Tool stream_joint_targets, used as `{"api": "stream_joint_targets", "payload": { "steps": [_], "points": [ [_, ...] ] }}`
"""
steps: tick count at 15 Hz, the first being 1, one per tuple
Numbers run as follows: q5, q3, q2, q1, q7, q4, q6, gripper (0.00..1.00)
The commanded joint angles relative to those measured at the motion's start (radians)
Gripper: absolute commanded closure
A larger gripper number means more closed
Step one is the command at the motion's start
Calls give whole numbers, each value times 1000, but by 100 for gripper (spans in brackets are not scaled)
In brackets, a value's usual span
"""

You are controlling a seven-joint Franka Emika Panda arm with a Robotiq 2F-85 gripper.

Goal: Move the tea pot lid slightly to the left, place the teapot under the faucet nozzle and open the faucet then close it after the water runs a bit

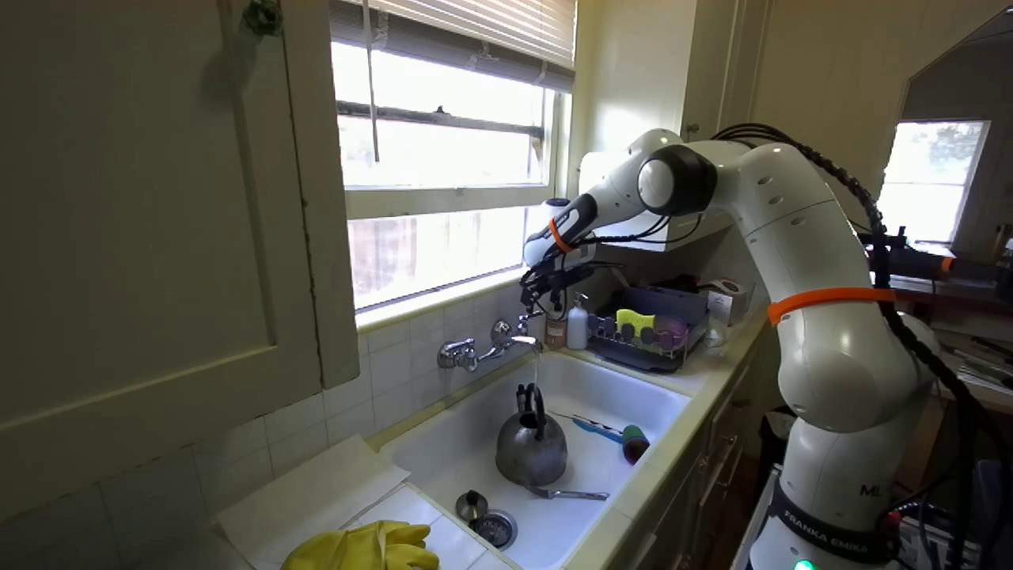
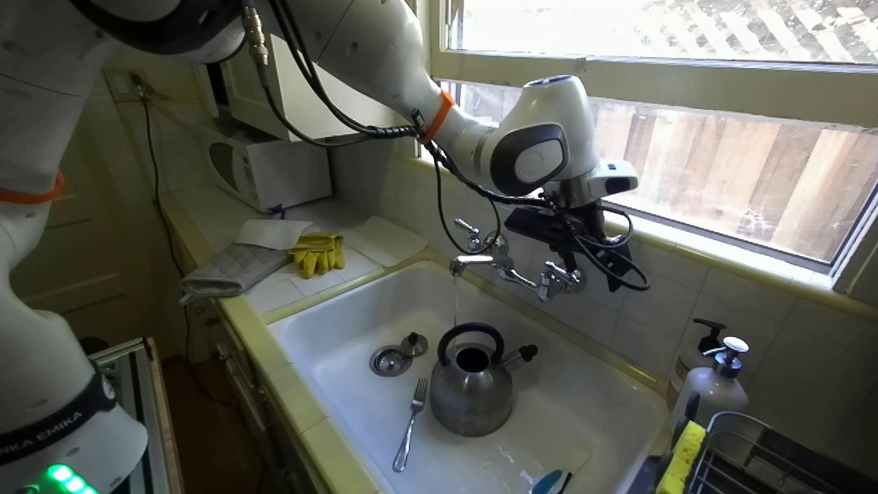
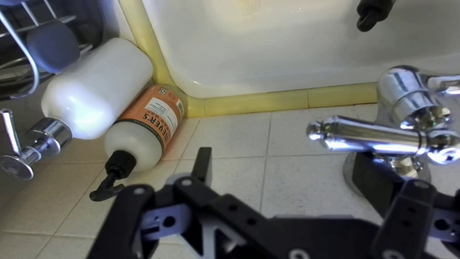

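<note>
Wrist view shows my gripper released, parted wide before pale wall tiles, one finger close beside a faucet handle. Below it, the teapot sits in the white sink under the running faucet nozzle; a bright window rises above.

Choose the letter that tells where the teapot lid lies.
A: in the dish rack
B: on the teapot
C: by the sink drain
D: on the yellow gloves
C: both exterior views show the lid by the drain, and the teapot stands uncovered.
</note>
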Motion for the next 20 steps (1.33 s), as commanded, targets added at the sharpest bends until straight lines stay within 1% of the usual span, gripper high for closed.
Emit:
{"api": "stream_joint_targets", "payload": {
  "steps": [1,5,8,11,15,20],
  "points": [
    [-35,-20,-41,8,7,-80,-37,0],
    [-39,-24,-72,13,13,-122,12,0],
    [-50,-34,-112,23,26,-185,88,0],
    [-79,-69,-144,46,70,-241,172,0],
    [-74,-89,-196,51,96,-326,283,0],
    [-66,-86,-238,49,84,-390,277,0]
  ]
}}
